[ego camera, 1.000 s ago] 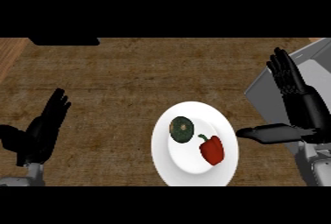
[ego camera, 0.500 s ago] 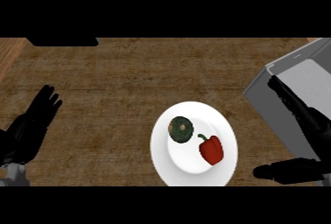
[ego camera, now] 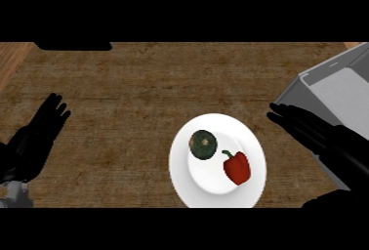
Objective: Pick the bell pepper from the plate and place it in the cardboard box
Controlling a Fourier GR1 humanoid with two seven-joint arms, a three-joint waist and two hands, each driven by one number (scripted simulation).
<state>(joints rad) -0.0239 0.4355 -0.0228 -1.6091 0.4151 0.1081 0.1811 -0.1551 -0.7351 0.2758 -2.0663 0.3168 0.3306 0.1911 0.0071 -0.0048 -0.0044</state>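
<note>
The right hand (ego camera: pixel 317 134) is dropping lower and drawing in toward the plate (ego camera: pixel 216 195) compared with a second ago, its fingers straight and holding nothing; the pick looks to be only starting. The bell pepper (ego camera: pixel 237 167) is lying untouched on the plate beside a dark green vegetable (ego camera: pixel 203 144). The cardboard box (ego camera: pixel 338 88) is waiting at the right, and the left hand (ego camera: pixel 36 139) is resting open at the left edge
</note>
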